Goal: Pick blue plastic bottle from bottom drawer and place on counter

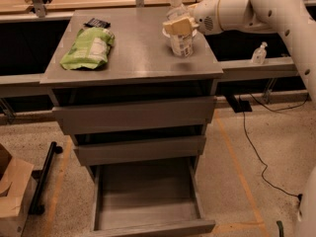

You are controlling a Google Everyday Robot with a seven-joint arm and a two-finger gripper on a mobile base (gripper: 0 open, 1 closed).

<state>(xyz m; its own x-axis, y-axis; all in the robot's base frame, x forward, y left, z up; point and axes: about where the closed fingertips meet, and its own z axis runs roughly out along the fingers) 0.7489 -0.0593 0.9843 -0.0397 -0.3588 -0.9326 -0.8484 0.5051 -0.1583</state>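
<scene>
Fig.: release stage, camera view. The cream-coloured fingers [173, 26] of the two-finger gripper [178, 28], at the end of the white robot arm [232, 11], are closed across the middle of the small clear plastic bottle with white screw cap [181, 44]. The cap shows above the pads, the pale label band below. You hold the bottle over the right front part of the flat matte-grey counter [133, 58], base at or just above the surface; contact can't be told. The bottle leans slightly, cap toward the left.

Risks, nearest first:
- (a) If you open the jaws w/ the bottle leaning or not seated, it prob. tips & rolls; the counter's right edge is near.
- (b) The round white bowl [166, 32] sits directly behind the bottle, rim showing either side. A finger catching that rim on the way out would upset both.
- (c) Backing off sideways instead of upward may drag the bottle over.

Containers:
- White bowl: contents hidden by bottle & gripper.
- The deep grey bottom drawer [148, 225] is pulled out, w/ nothing in it.
- The middle grey drawer [140, 151] is slightly ajar, inside not visible.
- The top grey drawer [133, 115] looks slightly open.

Other items:
- A crumpled green snack bag [88, 48] lies on the counter's left half, well apart from the bottle, w/ a small dark flat packet [97, 22] just behind it.
- A tiny clear pump-top bottle [259, 53] stands on the narrow grey ledge [247, 69] at right.
- A brown cardboard box [12, 191] sits on the floor, lower left; contents not visible.
</scene>
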